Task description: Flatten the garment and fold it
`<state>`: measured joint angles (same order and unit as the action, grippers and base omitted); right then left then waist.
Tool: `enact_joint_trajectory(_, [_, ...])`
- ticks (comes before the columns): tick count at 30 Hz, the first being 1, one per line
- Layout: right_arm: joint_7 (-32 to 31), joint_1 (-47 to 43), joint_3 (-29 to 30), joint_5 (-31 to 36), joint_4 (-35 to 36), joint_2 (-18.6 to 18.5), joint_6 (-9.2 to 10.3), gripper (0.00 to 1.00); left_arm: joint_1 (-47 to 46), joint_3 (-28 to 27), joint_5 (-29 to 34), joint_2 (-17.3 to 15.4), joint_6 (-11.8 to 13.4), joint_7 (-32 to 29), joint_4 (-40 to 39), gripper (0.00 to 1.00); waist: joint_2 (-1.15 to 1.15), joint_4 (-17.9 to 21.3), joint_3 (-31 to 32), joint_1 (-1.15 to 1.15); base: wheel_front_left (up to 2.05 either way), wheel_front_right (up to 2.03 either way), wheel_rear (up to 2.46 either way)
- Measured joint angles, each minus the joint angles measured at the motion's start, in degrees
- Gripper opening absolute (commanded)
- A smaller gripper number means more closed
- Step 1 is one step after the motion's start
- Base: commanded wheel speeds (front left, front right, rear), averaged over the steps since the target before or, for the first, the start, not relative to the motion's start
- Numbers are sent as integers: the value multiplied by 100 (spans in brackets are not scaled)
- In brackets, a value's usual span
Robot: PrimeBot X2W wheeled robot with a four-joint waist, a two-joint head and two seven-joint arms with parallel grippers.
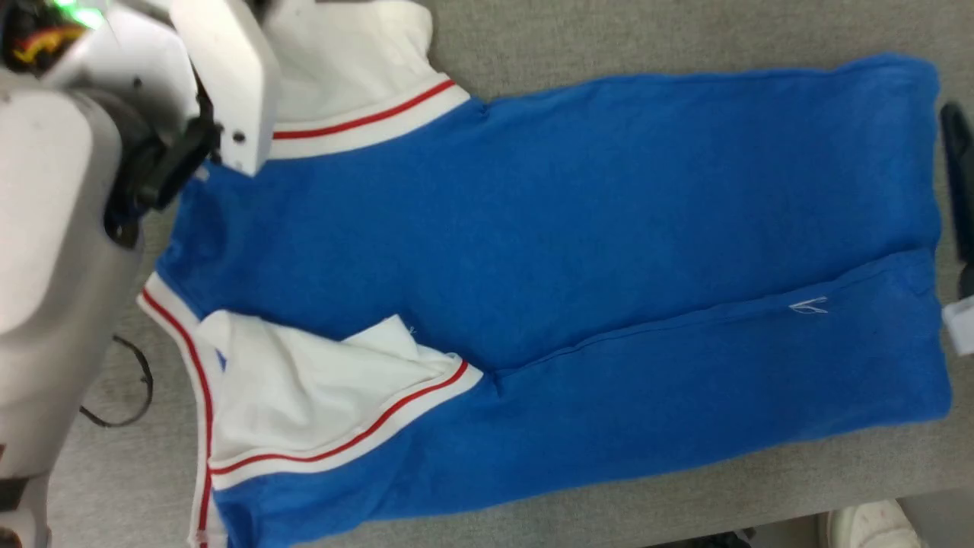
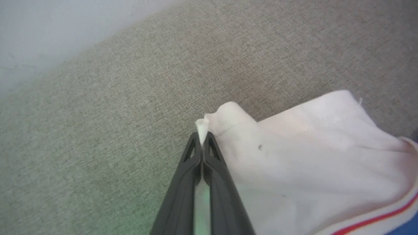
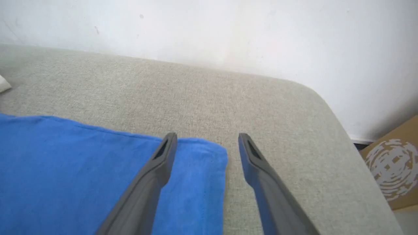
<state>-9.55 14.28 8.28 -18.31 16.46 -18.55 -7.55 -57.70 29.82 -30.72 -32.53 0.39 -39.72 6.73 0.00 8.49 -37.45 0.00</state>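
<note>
The left gripper's two long dark fingers pinch the tip of the soft white cloth sleeve, which lies on the grey woven tabletop.

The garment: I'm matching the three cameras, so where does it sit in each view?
Head view: the garment spreads across the middle, blue body right, white sleeves left.
Left wrist view: its white sleeve fills the lower right, tip pinched in the left tool.
Right wrist view: its blue corner lies lower left, under the open right tool.
Shared landmark: the grey cloth surface beneath it.
</note>
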Motion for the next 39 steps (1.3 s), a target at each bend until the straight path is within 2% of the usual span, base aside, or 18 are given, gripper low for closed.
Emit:
enact_joint_trajectory(1, [-162, 165, -27, -40, 55, -193, 0, 100, 132, 1, -1, -11, 0, 126, 12, 0, 0, -27, 114, 0, 0, 0, 0])
enact_joint_trajectory(5, [-737, 706, 67, -346, -60, -465, 0, 100, 249, -11, -7, -27, 0, 296, -20, 0, 0, -111, 287, -1, 0, 0, 0])
enact_joint_trajectory(11, [-2153, 1177, 69, -626, -991, -839, 0, 100, 263, -9, -13, 1, 24, 392, -126, 0, 0, -309, 283, -1, 0, 0, 0])
enact_joint_trajectory(15, [-2650, 1280, -18, -942, -1423, -909, 1, 100, 263, 14, -15, 73, 33, 403, -146, 0, 0, -407, 168, 1, 0, 0, 0])
enact_joint_trajectory(27, [-2782, 1665, -298, -1111, -1887, -887, 1, 100, 240, 80, -16, 152, 74, 403, -127, 0, 0, -574, -39, 0, 0, 0, 0])
enact_joint_trajectory(28, [-2783, 1707, -303, -1113, -1916, -886, 1, 45, 232, 86, -16, 156, 74, 403, -126, 0, 0, -581, -45, 0, 0, 0, 0])
enact_joint_trajectory(29, [-2783, 1738, -303, -1113, -1941, -886, 1, 0, 222, 93, -16, 164, 74, 411, -125, 0, 0, -589, -50, 0, 0, 0, 0])
enact_joint_trajectory(34, [-2739, 1831, -347, -1109, -2000, -848, -1, 0, 212, 92, -4, 160, 74, 687, -120, 0, 0, -598, 19, 1, 0, 0, 0])
enact_joint_trajectory(39, [-2409, 1830, -296, -1072, -2025, -867, -1, 0, 280, -157, -11, 166, 175, 1397, -188, 0, 0, -582, 238, 0, 0, 0, 0])
